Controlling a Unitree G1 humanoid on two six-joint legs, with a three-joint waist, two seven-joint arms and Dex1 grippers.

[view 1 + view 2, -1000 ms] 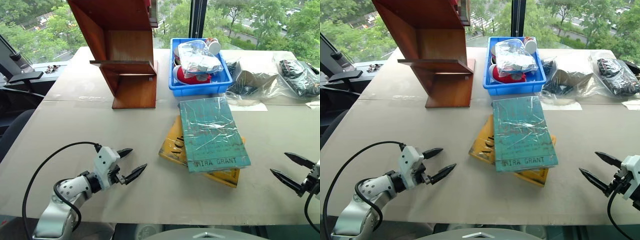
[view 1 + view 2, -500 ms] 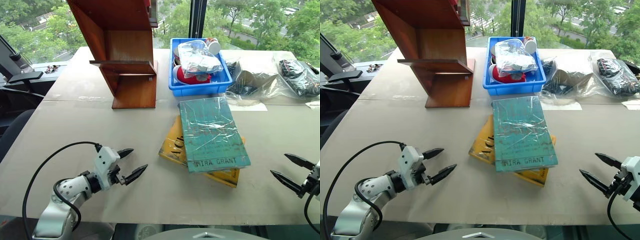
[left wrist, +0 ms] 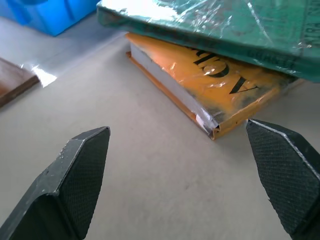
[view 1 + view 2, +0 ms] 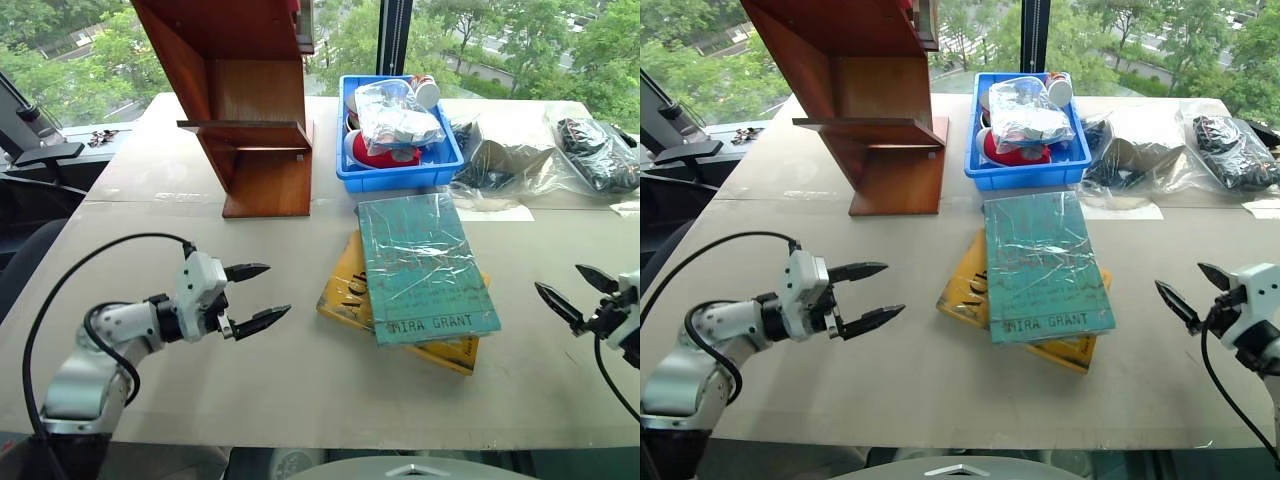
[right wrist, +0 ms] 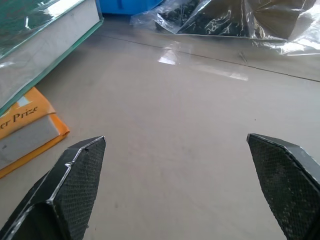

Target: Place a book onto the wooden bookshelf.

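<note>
Left gripper (image 4: 252, 296) and right gripper (image 4: 568, 291) hover with jaws wide, empty, flanking the book (image 4: 424, 265); it lies mid-table atop a yellow book (image 4: 352, 290); the wooden bookshelf (image 4: 240, 100) stands toward the table's far-left corner.

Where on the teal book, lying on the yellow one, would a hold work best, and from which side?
Probably by its right long edge, with the right hand from the right. The teal book lies flat, overhanging the yellow book, leaving room beneath. The left hand and right hand flank it, both open.
</note>
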